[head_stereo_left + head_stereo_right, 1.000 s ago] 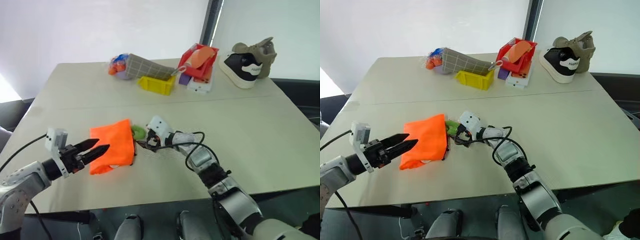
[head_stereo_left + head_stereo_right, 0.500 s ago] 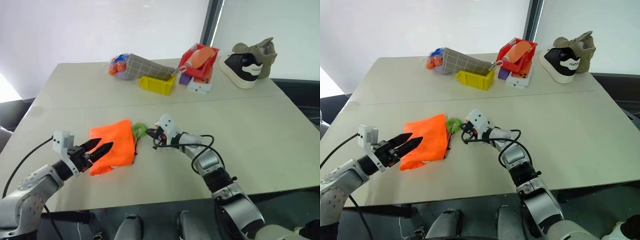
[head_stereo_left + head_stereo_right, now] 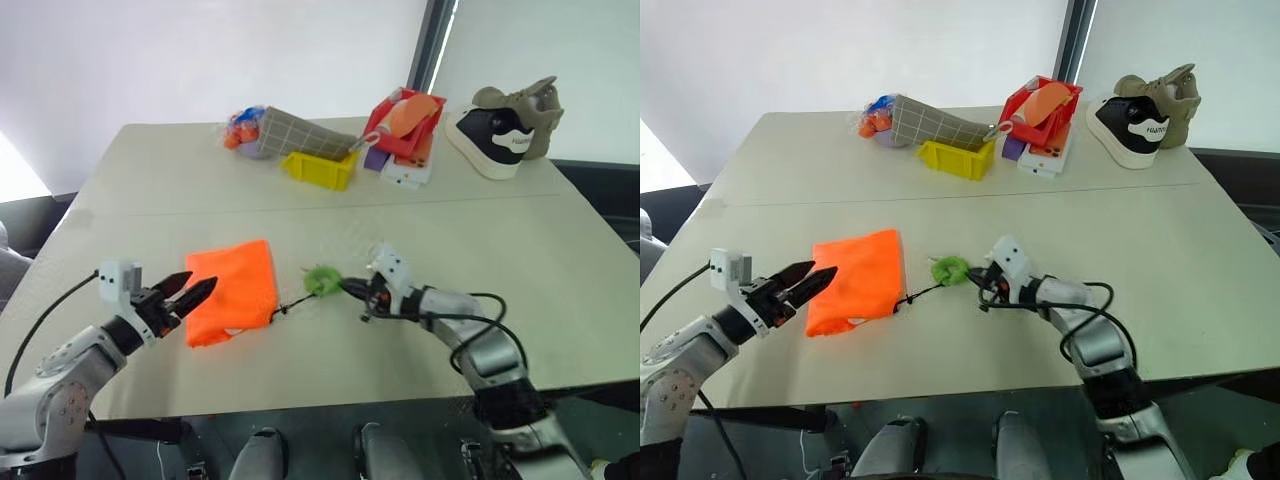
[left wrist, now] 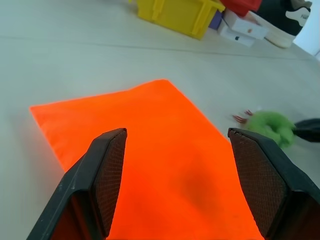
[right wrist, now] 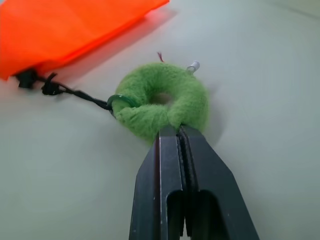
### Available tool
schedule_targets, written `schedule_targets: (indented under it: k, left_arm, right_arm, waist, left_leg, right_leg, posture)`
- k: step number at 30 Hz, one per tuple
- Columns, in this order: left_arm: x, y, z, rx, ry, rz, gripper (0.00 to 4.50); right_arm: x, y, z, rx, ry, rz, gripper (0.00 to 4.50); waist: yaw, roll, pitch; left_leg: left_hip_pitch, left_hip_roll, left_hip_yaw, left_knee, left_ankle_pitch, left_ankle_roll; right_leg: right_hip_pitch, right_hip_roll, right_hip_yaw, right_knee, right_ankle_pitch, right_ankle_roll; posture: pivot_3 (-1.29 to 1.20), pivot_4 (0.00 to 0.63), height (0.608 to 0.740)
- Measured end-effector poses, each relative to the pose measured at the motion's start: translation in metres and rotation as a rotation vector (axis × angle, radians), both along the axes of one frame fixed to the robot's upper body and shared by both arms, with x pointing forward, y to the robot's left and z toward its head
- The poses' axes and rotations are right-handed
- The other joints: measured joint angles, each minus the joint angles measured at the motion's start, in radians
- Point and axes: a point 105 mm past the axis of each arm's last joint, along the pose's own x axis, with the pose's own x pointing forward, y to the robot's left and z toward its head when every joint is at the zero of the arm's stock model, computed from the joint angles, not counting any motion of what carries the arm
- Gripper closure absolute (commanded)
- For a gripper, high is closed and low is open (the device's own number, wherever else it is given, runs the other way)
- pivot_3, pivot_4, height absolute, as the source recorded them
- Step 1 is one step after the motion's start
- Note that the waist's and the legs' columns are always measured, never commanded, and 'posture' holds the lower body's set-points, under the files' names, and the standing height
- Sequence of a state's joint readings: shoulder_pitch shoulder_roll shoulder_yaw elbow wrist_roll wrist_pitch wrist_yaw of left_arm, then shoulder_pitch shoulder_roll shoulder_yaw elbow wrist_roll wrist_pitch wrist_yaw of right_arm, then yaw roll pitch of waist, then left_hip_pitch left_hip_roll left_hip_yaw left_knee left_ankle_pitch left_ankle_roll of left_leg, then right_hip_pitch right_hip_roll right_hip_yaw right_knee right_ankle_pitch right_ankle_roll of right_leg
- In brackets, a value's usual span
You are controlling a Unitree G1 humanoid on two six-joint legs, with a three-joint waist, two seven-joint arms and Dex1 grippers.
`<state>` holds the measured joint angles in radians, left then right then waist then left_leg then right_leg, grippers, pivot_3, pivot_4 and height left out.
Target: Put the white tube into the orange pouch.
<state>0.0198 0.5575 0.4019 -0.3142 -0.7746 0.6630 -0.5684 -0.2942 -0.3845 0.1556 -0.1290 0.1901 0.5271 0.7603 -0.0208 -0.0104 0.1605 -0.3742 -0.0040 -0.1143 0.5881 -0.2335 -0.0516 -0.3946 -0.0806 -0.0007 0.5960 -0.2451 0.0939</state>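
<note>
The orange pouch [image 3: 854, 279] is bright orange and soft, and it lies flat on the tabletop [image 3: 1160, 230], near the front edge and toward the left side. A thin black cord [image 3: 918, 294] runs from the pouch's right front corner to a fuzzy green ring [image 3: 949, 268], which lies on the tabletop just to the right of the pouch. A small pale patch can be seen at the pouch's front edge; it may be the white tube [image 3: 852, 321], but it is too small to be sure. In the right wrist view, a tiny silver tip is seen peeking out behind the ring.

The right gripper [image 5: 177, 134] is closed, and its tips are pressed against the green ring; whether a bit of the ring is pinched cannot be told. The left gripper [image 3: 810, 278] is held with its fingers apart, just beside the pouch's left edge, and nothing is held in it.

Near the back edge of the tabletop a yellow bin [image 3: 957, 158] is seen; its inside cannot be seen. Beside it a red bin [image 3: 1022, 108] is tilted, with a peach-orange rounded thing [image 3: 1049, 100] in it. A white box [image 3: 1042, 160] lies under the red bin. A checked cloth [image 3: 930, 124] rests to the left of the yellow bin, with small colourful things [image 3: 875, 115] at its far end. A shoe [image 3: 1142, 109] is set at the back right corner.
</note>
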Motion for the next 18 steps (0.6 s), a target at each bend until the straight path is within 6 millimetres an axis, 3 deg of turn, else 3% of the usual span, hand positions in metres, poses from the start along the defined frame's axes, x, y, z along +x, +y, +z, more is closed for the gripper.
schedule_targets:
  k: [10, 15, 18]
  left_arm:
    - [0.025, -0.043, 0.028, 0.095, -0.086, -0.245, 1.05]
    - [0.031, -0.067, 0.029, 0.155, -0.094, -0.404, 1.05]
    - [0.04, -0.07, 0.023, 0.183, -0.079, -0.434, 1.05]
  right_arm:
    - [0.006, -0.023, 0.047, 0.177, -0.083, -0.136, 4.49]
    - [0.002, -0.027, 0.044, 0.182, -0.064, -0.14, 4.49]
    - [0.0, -0.03, 0.038, 0.164, -0.048, -0.145, 4.49]
  waist:
    - [0.01, 0.0, 0.0]
    - [0.006, 0.0, 0.0]
    - [0.005, 0.0, 0.0]
  left_leg:
    - [-0.002, 0.0, 0.0, 0.002, 0.0, 0.0]
    - [-0.001, 0.0, 0.0, 0.0, 0.0, 0.0]
    - [-0.001, 0.0, 0.0, 0.0, 0.0, 0.0]
  right_leg:
    - [0.001, 0.0, 0.0, -0.002, 0.0, 0.0]
    - [0.0, 0.0, 0.0, -0.001, 0.0, 0.0]
    - [0.0, 0.0, 0.0, -0.001, 0.0, 0.0]
  posture:
    - [0.0, 0.15, 0.74]
    - [0.0, 0.15, 0.74]
    - [0.0, 0.15, 0.74]
